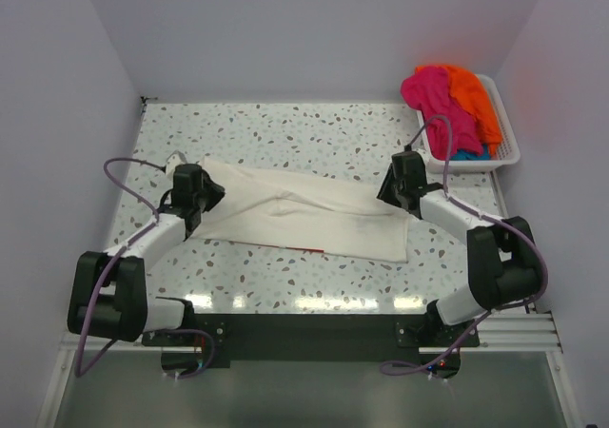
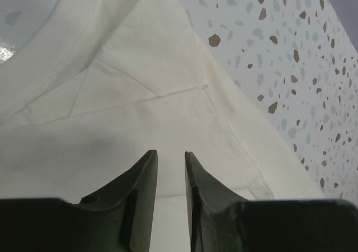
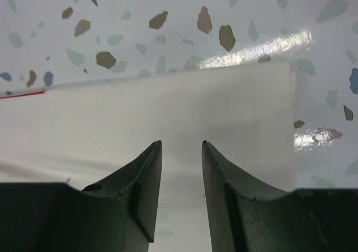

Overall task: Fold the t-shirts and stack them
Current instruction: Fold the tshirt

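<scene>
**Top view:** The left end effector (image 1: pixel 205 193) and the right end effector (image 1: pixel 395 192) are poised at opposite ends of the cream-white t-shirt (image 1: pixel 304 214). The shirt lies flat and lengthwise on the bench (image 1: pixel 285 128) between them. Finger spacing cannot be judged from this height. Beyond the right end effector, a white basket (image 1: pixel 507 152) holds the magenta-pink t-shirt (image 1: pixel 430 95), the orange t-shirt (image 1: pixel 473 95) and a glimpse of the teal t-shirt (image 1: pixel 466 154).

**Left wrist view:** The left end effector (image 2: pixel 170 158) has its fingers narrowly parted with nothing between them. The cream-white t-shirt (image 2: pixel 140 95) is directly ahead, with its neckline (image 2: pixel 61 39) up and to the left. This view shows the creases and doubled layers most clearly.

**Right wrist view:** The right end effector (image 3: pixel 182 148) is slightly spread and empty above the cream-white t-shirt (image 3: pixel 168 112). The shirt's square corner lies just ahead and to the right. A sliver of red print (image 3: pixel 22 94) shows at the far-left edge.

The cloth looks light, limp and likely to sag or drag. The best places to pinch it are probably the corner and the shoulder edge, gathering all layers.
</scene>
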Tool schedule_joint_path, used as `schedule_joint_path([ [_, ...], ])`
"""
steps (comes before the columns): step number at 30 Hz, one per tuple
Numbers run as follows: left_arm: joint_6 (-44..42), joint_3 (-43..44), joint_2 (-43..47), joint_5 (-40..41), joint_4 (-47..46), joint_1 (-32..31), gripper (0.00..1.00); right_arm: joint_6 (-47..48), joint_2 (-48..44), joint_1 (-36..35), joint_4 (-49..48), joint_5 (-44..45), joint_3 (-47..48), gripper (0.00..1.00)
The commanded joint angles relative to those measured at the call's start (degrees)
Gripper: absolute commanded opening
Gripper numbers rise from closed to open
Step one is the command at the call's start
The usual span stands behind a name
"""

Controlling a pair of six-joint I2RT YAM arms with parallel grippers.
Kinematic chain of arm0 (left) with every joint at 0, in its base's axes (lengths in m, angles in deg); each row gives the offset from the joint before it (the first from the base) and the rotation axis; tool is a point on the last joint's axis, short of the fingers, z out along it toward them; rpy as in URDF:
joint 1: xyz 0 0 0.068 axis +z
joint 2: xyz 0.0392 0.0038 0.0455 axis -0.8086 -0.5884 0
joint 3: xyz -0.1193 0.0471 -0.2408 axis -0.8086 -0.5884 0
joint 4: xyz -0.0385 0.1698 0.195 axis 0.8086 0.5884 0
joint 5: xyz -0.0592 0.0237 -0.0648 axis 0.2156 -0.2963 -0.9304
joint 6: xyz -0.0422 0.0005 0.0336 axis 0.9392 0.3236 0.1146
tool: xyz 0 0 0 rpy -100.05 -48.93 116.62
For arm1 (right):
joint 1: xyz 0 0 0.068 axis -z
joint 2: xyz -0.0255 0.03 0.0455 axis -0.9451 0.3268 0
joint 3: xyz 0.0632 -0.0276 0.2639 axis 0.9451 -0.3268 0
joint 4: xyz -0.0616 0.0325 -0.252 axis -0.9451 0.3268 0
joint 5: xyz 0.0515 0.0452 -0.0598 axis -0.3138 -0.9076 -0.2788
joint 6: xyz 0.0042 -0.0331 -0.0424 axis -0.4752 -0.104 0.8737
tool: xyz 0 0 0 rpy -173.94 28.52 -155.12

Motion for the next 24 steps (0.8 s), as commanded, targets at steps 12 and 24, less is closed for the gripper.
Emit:
schedule_joint_path([
  [12,4.9,-1.3,-5.6,4.9,0.8,0.9,0.26,-2.5,-4.5,0.1,-2.1,-2.5,-11.5,0.25],
  [24,8.3,6.2,-19.2,1.3,0.9,5.8,0.24,-3.0,-6.9,0.0,-1.5,-6.4,-13.6,0.22],
])
